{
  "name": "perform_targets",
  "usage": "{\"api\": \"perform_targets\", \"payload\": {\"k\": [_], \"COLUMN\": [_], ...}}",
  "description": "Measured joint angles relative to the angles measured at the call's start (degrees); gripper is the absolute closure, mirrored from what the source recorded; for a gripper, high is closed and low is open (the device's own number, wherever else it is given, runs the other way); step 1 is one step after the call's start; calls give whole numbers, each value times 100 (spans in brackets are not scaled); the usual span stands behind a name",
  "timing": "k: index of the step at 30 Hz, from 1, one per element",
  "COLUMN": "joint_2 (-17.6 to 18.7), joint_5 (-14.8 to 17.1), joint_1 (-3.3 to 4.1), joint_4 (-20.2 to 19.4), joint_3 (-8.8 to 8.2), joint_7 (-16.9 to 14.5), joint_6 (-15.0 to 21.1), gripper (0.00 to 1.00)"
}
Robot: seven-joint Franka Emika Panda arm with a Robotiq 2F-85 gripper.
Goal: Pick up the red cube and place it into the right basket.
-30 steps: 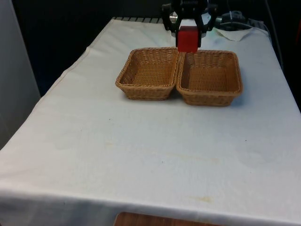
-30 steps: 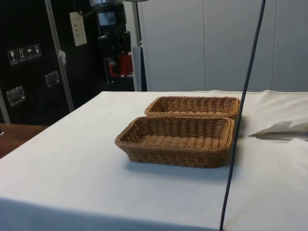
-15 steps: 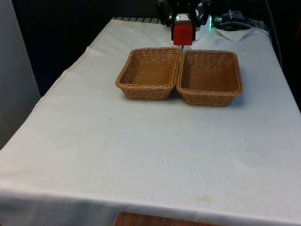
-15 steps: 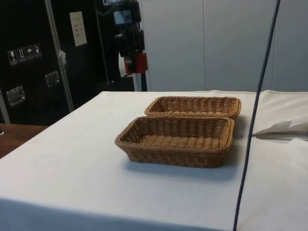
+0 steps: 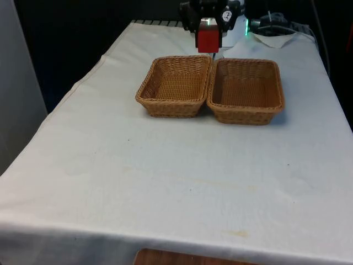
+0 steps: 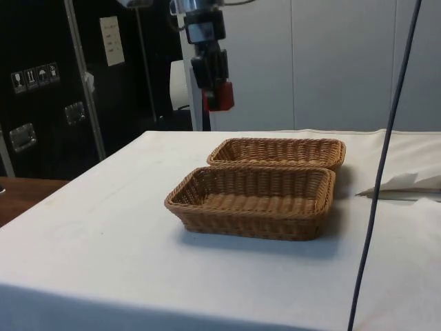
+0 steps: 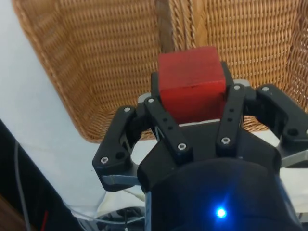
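The red cube (image 5: 207,40) is held clamped in the jaws of the gripper (image 5: 208,33), shifted since the earlier frame toward the front view's left, above where the two baskets meet, apart from the right basket (image 5: 246,91).

A red cube (image 5: 208,40) is sitting in a black gripper (image 5: 208,33) above two tan woven baskets (image 5: 175,85) on a white cloth (image 5: 165,182).
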Motion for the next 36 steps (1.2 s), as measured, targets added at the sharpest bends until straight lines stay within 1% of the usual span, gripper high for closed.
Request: {"api": "perform_targets", "payload": {"k": [2,4,7,10,14,20,23,24,25,26,27,29,33,35,36], "joint_2": [-11,-17,-34,-63,-63,-63,-63,-63,-63,-63,-63,-57,-40,-29,-6], "joint_5": [0,0,0,0,0,0,0,0,0,0,0,0,0,-6,-6], "joint_1": [-6,-11,-11,-23,-29,-40,-40,-40,-40,-46,-46,-46,-52,-52,-52], "joint_4": [-178,-286,-390,-579,-682,-1037,-1197,-1197,-1255,-1369,-1369,-1518,-1696,-1730,-1805], "joint_3": [-86,-138,-183,-286,-344,-521,-561,-561,-573,-602,-602,-636,-676,-688,-710], "joint_7": [-126,-206,-275,-435,-521,-808,-894,-894,-922,-974,-974,-1049,-1146,-1169,-1215], "joint_6": [160,269,361,516,613,1003,1180,1180,1243,1381,1381,1558,1770,1822,1919], "gripper": [99,99,99,99,99,99,99,99,99,99,99,99,99,99,99]}}
